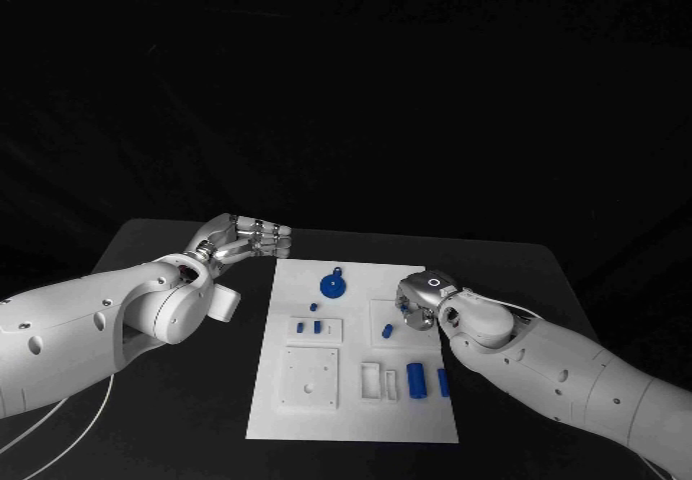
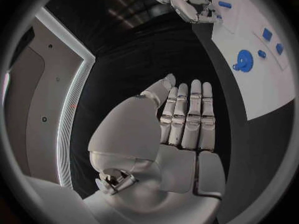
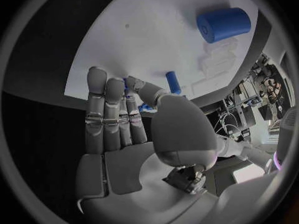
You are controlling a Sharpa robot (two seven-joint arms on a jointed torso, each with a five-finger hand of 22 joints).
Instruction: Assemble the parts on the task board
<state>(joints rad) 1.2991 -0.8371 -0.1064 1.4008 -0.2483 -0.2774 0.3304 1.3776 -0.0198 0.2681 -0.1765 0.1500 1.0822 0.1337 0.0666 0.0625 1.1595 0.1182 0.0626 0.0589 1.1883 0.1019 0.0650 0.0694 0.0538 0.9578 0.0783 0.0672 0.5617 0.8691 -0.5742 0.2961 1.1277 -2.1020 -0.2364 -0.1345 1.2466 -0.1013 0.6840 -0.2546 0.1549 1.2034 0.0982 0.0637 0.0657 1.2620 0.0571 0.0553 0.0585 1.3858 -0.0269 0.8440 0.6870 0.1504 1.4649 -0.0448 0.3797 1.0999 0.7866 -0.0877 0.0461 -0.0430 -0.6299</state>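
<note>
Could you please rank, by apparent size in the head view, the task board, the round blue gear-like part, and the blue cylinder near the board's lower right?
Largest to smallest, as they look:
1. task board
2. round blue gear-like part
3. blue cylinder
The last two look close in size, so their order is unsure.

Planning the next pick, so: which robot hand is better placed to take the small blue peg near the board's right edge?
Right. The right robot hand hangs over the task board beside the small blue peg; the left robot hand is off the board's far left corner.
</note>
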